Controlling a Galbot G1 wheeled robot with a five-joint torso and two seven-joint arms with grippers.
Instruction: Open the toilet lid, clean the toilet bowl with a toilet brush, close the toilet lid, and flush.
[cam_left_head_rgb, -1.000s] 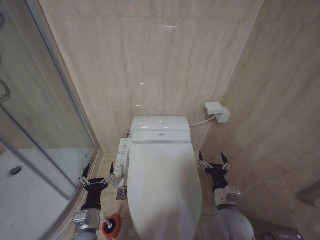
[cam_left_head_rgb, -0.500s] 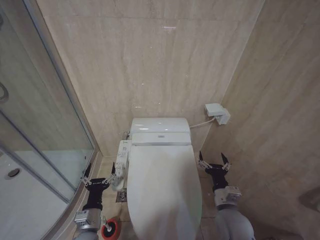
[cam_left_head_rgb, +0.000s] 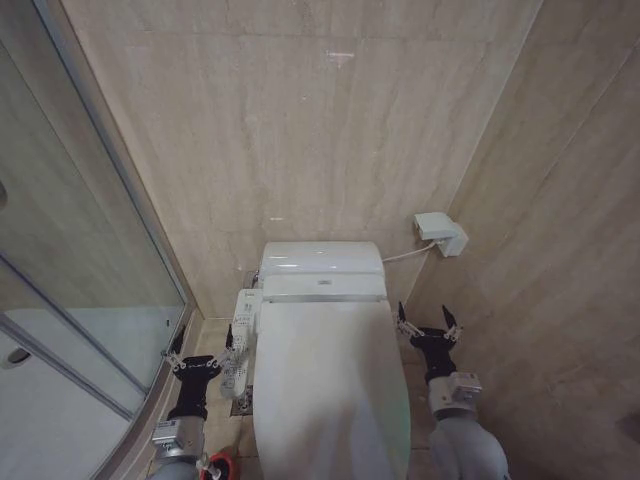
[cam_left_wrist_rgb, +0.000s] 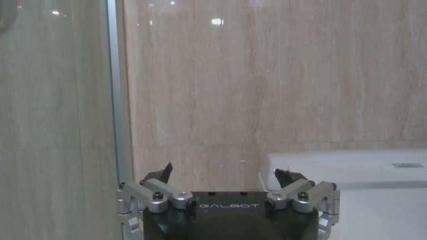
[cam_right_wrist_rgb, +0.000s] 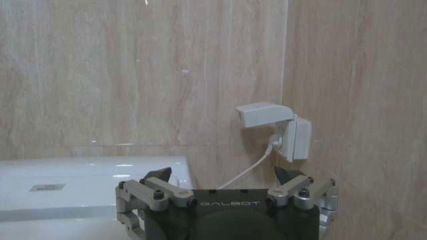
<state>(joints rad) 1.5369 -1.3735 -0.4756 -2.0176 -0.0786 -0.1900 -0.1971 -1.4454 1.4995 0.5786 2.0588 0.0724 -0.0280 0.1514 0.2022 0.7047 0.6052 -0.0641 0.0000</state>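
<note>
The glossy white toilet lid (cam_left_head_rgb: 325, 380) lies shut over the toilet bowl, which it hides. A white button panel (cam_left_head_rgb: 243, 340) runs along the toilet's left side. My left gripper (cam_left_head_rgb: 201, 345) hovers open to the left of the toilet, beside that panel, holding nothing. My right gripper (cam_left_head_rgb: 427, 317) hovers open on the toilet's right, also with nothing in it. The red holder of the toilet brush (cam_left_head_rgb: 218, 467) peeks in at the bottom edge, on the floor behind my left gripper. The wrist views show the open left gripper (cam_left_wrist_rgb: 227, 173) and open right gripper (cam_right_wrist_rgb: 223, 173) facing the back wall.
A glass shower enclosure (cam_left_head_rgb: 70, 290) with a metal frame stands close on the left. A white wall socket box (cam_left_head_rgb: 441, 233) with a cable sits on the right wall. The tank cover (cam_left_head_rgb: 321, 259) meets the beige tiled back wall. A floor drain (cam_left_head_rgb: 242, 400) lies left of the toilet.
The whole head view has shifted as the camera moved, so the toilet sits lower and the brush holder has slid almost out at the bottom. Both grippers stay open.
</note>
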